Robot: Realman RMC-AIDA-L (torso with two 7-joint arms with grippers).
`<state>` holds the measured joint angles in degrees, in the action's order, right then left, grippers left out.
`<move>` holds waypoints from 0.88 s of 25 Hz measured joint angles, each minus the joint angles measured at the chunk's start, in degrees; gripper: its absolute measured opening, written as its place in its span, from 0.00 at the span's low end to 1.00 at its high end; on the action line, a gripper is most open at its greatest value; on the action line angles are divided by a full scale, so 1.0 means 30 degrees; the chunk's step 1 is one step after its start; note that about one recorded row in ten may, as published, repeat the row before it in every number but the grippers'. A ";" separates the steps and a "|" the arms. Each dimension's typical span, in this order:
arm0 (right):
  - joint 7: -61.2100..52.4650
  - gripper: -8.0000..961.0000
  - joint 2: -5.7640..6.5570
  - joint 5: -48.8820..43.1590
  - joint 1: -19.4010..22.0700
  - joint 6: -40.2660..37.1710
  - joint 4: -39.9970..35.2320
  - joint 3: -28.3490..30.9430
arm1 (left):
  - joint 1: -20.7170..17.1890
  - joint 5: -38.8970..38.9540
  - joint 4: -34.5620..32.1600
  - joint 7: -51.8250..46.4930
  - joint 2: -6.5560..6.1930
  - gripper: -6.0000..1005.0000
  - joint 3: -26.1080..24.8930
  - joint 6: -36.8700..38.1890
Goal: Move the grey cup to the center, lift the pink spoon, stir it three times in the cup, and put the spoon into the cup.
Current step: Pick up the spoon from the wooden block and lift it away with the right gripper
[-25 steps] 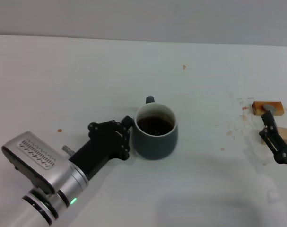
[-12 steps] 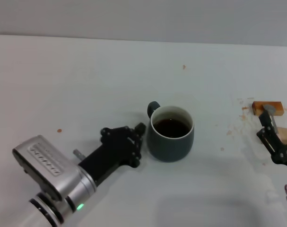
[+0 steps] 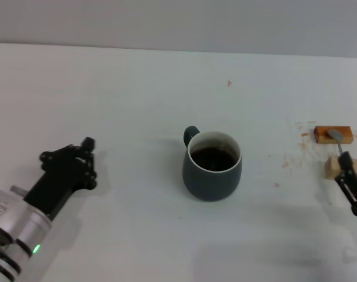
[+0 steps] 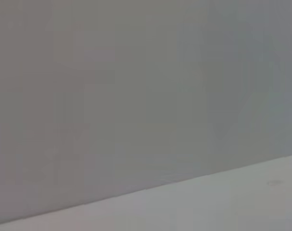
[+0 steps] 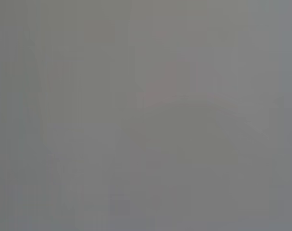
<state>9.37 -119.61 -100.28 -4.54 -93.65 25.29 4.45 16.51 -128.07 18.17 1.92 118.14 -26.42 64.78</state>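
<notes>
The grey cup (image 3: 212, 166) stands well right of the left hand (image 3: 78, 160), whose grip I cannot tell.

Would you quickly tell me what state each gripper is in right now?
Left gripper: holding nothing, away from the grey cup; fingers cannot be told.
Right gripper: by the grey spoon; fingers cannot be told.

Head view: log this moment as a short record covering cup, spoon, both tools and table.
cup: grey cup upright at mid-table, dark liquid inside, handle toward the far left
spoon: grey spoon, bowl resting on a wooden block at the right edge
left tool: apart from the cup
right tool: beside the spoon
table: white, small stains
</notes>
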 joint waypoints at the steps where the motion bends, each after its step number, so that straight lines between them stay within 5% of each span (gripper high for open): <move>1: 0.0001 0.83 0.0001 0.0399 0.0120 -0.0001 0.0166 -0.0010 | -0.0104 0.0028 -0.0116 -0.0005 -0.0002 0.00 -0.0192 0.0013; 11: -0.0073 0.83 -0.0012 0.2251 0.1555 0.0690 0.1286 -0.0219 | -0.0421 0.0122 -0.0638 -0.0023 0.0009 0.00 -0.0691 0.0084; 22: -0.1060 0.83 -0.0030 0.3117 0.1129 0.3056 0.1104 -0.0033 | -0.0669 0.0151 -0.0614 -0.0041 0.0075 0.00 -0.1650 0.0167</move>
<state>6.19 -119.70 -90.93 -1.16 -84.48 28.60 4.35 14.51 -127.62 16.33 1.80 118.37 -31.37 65.28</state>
